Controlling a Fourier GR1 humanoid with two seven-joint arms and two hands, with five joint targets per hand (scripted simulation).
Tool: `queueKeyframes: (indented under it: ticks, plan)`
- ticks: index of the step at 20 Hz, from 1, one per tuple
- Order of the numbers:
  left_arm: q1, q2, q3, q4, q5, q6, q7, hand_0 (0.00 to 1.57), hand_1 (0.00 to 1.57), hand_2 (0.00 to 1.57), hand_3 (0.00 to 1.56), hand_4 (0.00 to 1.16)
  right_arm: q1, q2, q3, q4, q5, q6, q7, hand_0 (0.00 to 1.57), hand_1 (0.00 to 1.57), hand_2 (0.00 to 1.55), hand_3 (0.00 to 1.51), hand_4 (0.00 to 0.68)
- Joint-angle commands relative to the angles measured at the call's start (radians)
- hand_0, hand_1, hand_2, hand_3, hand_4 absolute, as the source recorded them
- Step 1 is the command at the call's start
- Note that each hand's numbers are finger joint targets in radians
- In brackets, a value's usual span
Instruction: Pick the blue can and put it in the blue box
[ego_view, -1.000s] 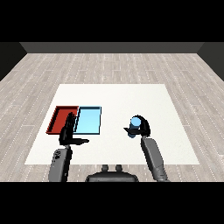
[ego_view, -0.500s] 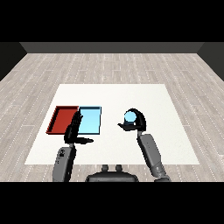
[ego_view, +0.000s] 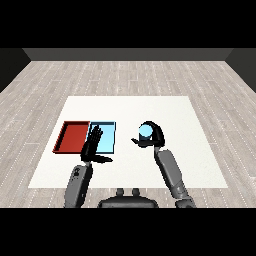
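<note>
Can position first: the blue can (ego_view: 145, 131) sits inside the curl of the right robot hand (ego_view: 151, 138), fingers and thumb wrapped round it, and looks raised off the white tabletop (ego_view: 200, 150), though the height cannot be judged with certainty from this single head view. Its light circular top faces the camera, so its long axis reads as roughly upright, perhaps tipped slightly toward the viewer. Target: the light blue tray (ego_view: 107, 137) lies at about 9 o'clock from the can, apart from it, with a strip of bare tabletop between. The red tray (ego_view: 72, 136) touches the blue one on its far side, further out at 9 o'clock, so an overshoot in that direction would land the can in the wrong tray. Left robot hand (ego_view: 92, 146) is open, fingers straight and pointing toward 12 o'clock, thumb spread; it overlaps the near-left edge of the blue tray, near the seam between the two trays. Judgement: the right hand is the one carrying and the nearer to the job; the coming move is a lateral carry toward 9 o'clock. Nothing stands in the gap, but the left hand covers part of the landing area, so the right half of the blue tray looks the safer drop point.
</note>
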Motion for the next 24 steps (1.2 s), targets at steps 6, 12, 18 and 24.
queueKeyframes:
  ticks: [6,12,18,24]
  plan:
    - [-0.132,-0.002,-0.083,0.148,0.019,0.078,0.045,0.0,0.0,0.0,0.0,0.0,-0.07,0.001,0.004,0.013,-0.014,0.01,0.041,1.44,1.44,1.46,1.43,0.615]
    - [-0.13,-0.002,-0.156,0.174,0.01,0.15,0.024,0.0,0.0,0.0,0.0,0.0,-0.019,0.0,0.053,-0.053,0.013,-0.024,0.038,1.44,1.44,1.46,1.44,0.612]
    - [-0.151,-0.002,-0.291,0.217,-0.013,0.28,-0.024,0.0,0.0,0.0,0.0,0.0,-0.154,0.001,0.101,0.044,-0.033,-0.065,0.037,1.43,1.43,1.45,1.42,0.617]
    - [-0.251,-0.002,-0.347,0.35,0.095,0.319,-0.063,0.0,0.0,0.0,0.0,0.0,-0.124,0.001,0.135,0.053,-0.04,-0.05,0.003,1.44,1.44,1.46,1.43,0.619]
